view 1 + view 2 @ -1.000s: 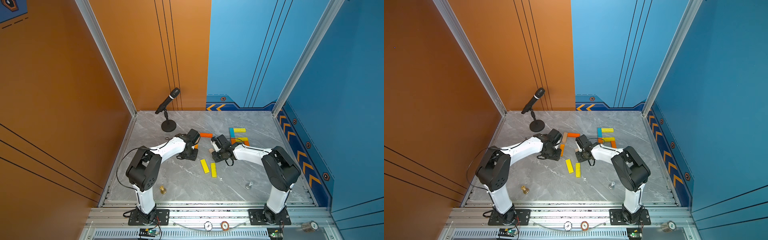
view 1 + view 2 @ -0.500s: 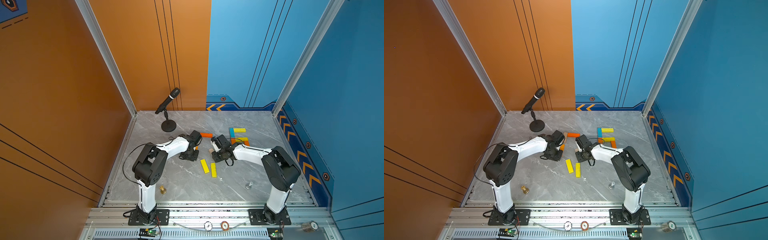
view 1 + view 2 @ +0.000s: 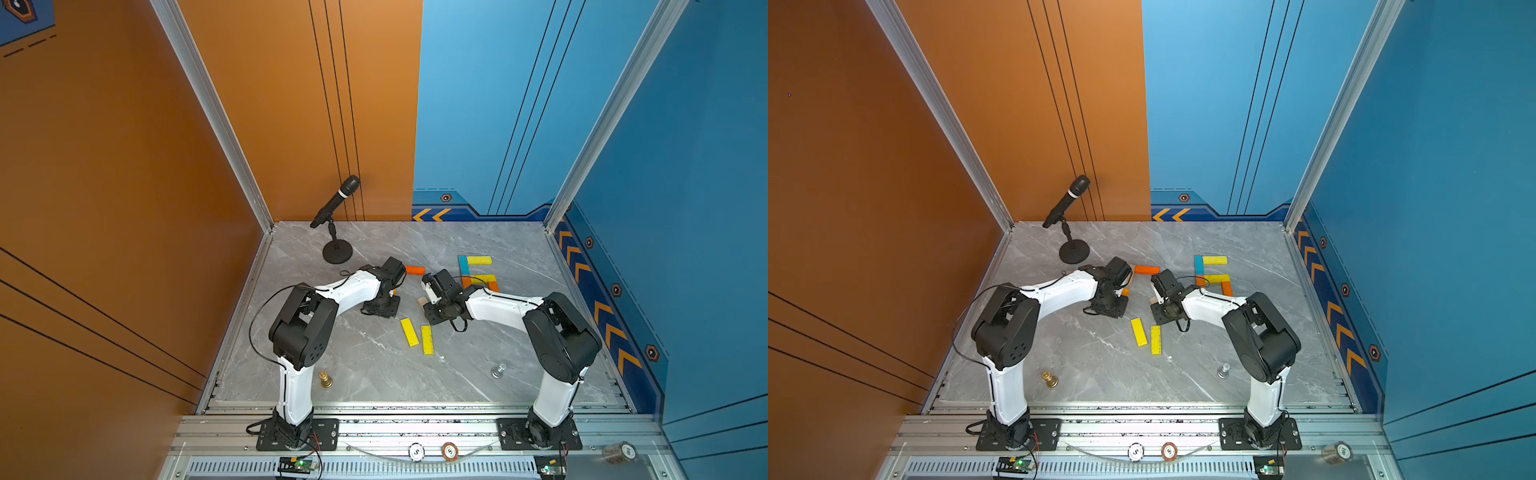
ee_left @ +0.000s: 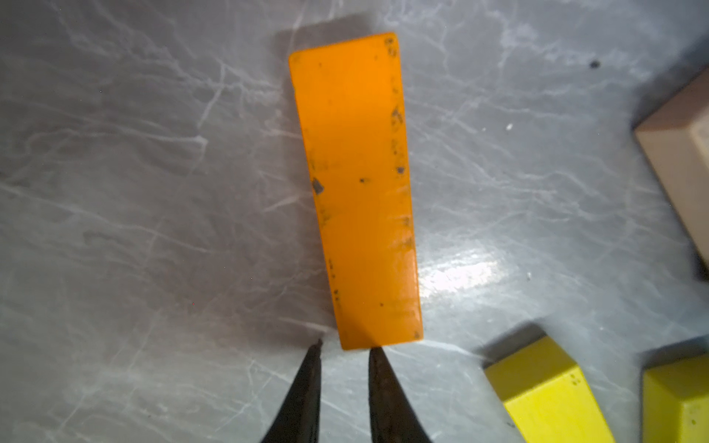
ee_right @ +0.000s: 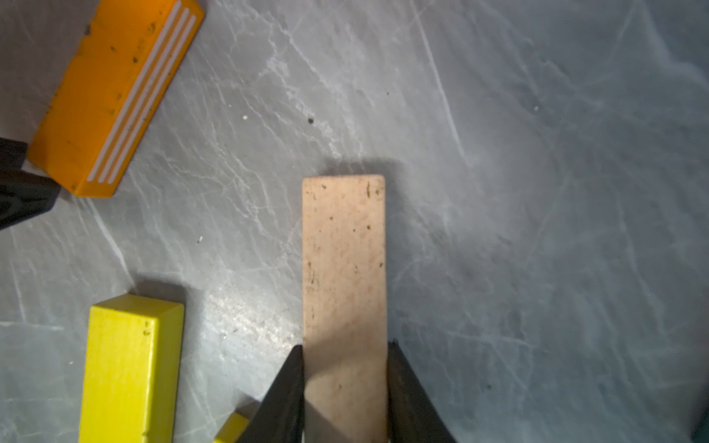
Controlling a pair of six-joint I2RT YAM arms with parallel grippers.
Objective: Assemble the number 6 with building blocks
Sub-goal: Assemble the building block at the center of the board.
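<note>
The part-built 6 of blue, yellow and orange blocks lay at the far right of the table. Just left of it, the right gripper clamped a pale wooden block across its width, seemingly the next piece; seating it would call for squaring it against the figure. The left gripper, jaws pinched narrow and empty, touched the end of an orange block.

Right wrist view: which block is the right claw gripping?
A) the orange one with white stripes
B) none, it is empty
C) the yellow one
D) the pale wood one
D: the right claw has a finger against each long side of the pale wood block.
</note>
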